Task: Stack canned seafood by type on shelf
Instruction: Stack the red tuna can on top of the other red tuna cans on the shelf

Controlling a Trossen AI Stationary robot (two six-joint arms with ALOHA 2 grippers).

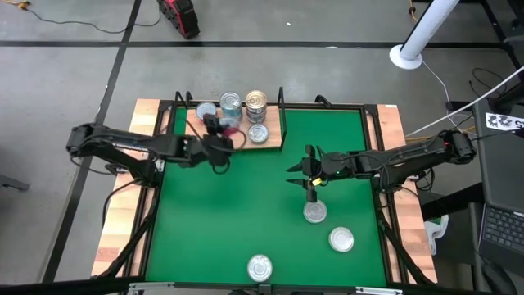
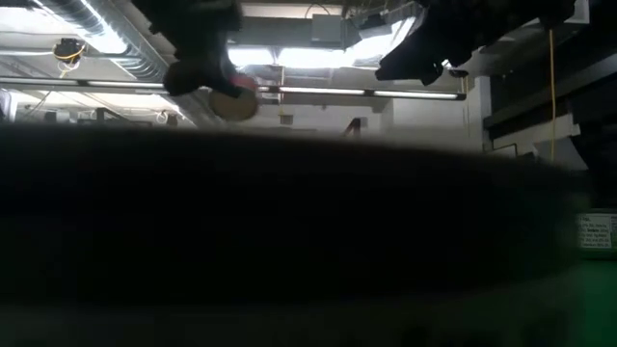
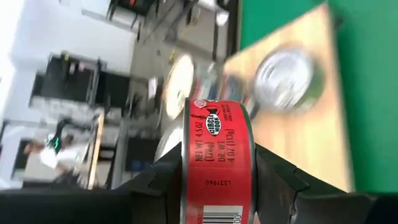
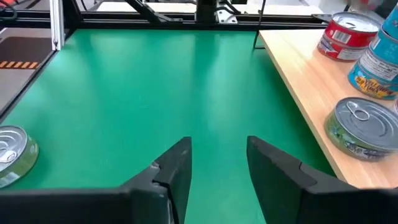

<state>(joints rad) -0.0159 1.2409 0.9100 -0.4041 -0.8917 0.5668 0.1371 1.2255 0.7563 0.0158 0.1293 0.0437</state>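
low view mostly dark blur, shelf (image 3: pixel 292 118) tins blurred in left wrist view, red tin (image 3: pixel 217 165) cut off

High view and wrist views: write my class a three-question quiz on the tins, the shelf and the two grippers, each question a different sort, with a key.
1. True or false: the left gripper holds a red tin.
2. How many tins lie on the green mat in the high view?
A. one
B. three
C. five
3. Fill in: the right gripper is ____ and holds nothing.

Key
1. True; its fingers clamp the tin by the sides, over the shelf.
2. B: one below the right gripper, one farther right, one at the near edge.
3. open
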